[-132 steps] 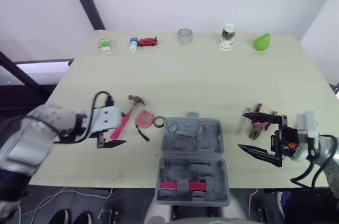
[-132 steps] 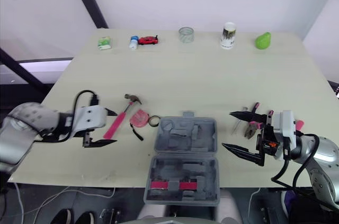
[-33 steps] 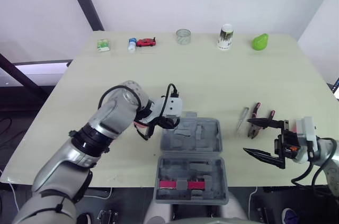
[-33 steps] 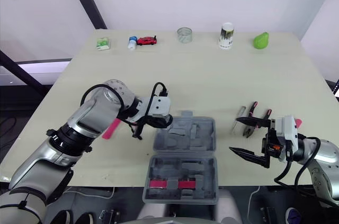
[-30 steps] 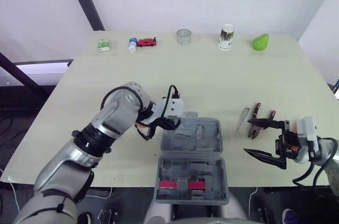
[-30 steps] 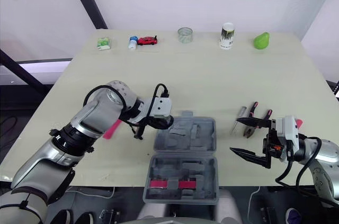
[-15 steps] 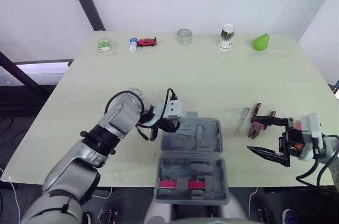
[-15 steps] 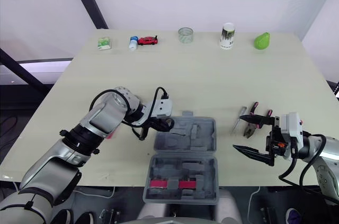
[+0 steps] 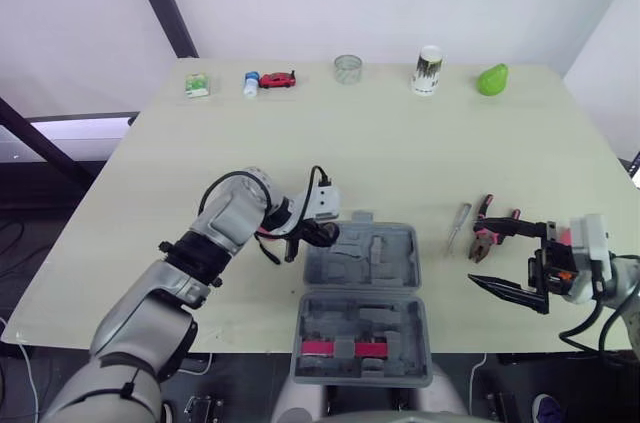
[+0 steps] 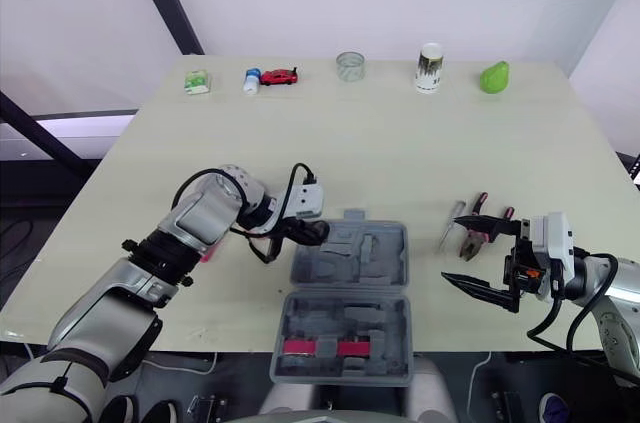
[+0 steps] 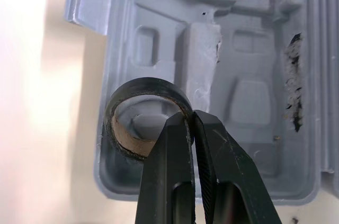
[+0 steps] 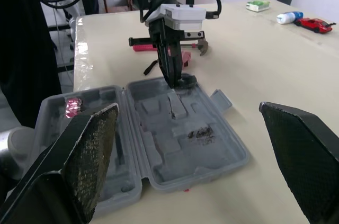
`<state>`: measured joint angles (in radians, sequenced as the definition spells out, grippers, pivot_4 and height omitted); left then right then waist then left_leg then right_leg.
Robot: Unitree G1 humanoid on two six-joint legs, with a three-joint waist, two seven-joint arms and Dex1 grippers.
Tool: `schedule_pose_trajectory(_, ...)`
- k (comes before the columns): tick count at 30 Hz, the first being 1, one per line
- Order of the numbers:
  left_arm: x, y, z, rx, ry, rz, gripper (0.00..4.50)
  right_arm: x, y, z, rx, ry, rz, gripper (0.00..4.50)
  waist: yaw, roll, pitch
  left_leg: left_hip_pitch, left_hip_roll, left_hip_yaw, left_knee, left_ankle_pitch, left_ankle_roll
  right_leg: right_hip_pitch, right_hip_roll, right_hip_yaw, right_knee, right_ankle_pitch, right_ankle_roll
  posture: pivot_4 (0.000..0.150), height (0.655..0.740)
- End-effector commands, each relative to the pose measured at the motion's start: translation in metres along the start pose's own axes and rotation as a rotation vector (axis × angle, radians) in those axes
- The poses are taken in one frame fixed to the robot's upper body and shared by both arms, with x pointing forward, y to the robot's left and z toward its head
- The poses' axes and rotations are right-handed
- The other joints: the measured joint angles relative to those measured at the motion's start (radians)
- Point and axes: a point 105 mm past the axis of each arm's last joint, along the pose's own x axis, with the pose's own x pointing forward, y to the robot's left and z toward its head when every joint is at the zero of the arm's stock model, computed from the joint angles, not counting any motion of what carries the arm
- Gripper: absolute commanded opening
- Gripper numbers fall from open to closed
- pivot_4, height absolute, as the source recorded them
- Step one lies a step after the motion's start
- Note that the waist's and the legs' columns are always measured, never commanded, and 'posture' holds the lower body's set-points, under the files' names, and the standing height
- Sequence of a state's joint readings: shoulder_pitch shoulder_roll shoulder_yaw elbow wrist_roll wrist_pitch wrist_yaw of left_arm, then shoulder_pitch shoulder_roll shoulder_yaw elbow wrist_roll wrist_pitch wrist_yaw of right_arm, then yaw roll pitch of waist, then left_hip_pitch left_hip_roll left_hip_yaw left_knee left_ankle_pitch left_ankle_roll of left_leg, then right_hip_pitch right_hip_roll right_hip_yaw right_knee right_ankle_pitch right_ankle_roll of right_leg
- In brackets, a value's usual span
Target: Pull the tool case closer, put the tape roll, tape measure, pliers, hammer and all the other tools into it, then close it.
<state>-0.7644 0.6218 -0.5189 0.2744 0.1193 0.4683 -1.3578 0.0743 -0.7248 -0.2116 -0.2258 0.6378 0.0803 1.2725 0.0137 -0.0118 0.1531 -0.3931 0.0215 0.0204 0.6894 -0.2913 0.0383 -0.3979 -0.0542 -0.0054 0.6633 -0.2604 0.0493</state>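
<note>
Eye view: the open grey plastic tool case (image 9: 385, 245) sits at the near edge of the pale table (image 9: 400, 153), with the left gripper (image 9: 322, 234) at its far left corner

Left wrist view: it pinches the black tape roll (image 11: 127, 93) over a pocket; letting go comes next, I think

Right wrist view: the right gripper (image 12: 188, 106) is spread wide

pale table (image 9: 400, 143), open grey tool case (image 9: 395, 258), pliers (image 9: 486, 209), screwdriver (image 9: 457, 223), red toy car (image 9: 278, 77), glass (image 9: 347, 68), green pear (image 9: 491, 79)
</note>
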Motion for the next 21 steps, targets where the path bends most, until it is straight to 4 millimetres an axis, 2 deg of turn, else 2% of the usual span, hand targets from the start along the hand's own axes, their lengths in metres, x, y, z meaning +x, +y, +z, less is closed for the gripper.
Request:
schedule_pose_trajectory(1,-0.0057,0.0065,0.0019,0.021,0.004,0.025,0.09,-0.0024,-0.0020,0.0084,-0.046,-0.015,-0.015,4.50,0.000,0.000,0.000,0.000,0.000,0.000,0.000,0.000,0.000,0.000,0.000,0.000,0.000,0.000,0.000,0.150,0.7400)
schedule_pose_trajectory(14,-0.0003,0.0136,-0.0052,0.010,0.038,0.017,0.09,-0.0008,-0.0051,0.0091,-0.054,-0.015,-0.023,4.50,0.000,0.000,0.000,0.000,0.000,0.000,0.000,0.000,0.000,0.000,0.000,0.000,0.000,0.000,0.000,0.150,0.7400)
schedule_pose_trajectory(21,-0.0032,0.0090,-0.0023,0.023,0.042,-0.007,0.09,-0.0005,-0.0052,0.0087,-0.057,-0.016,-0.028,4.50,0.000,0.000,0.000,0.000,0.000,0.000,0.000,0.000,0.000,0.000,0.000,0.000,0.000,0.000,0.000,0.150,0.7400)
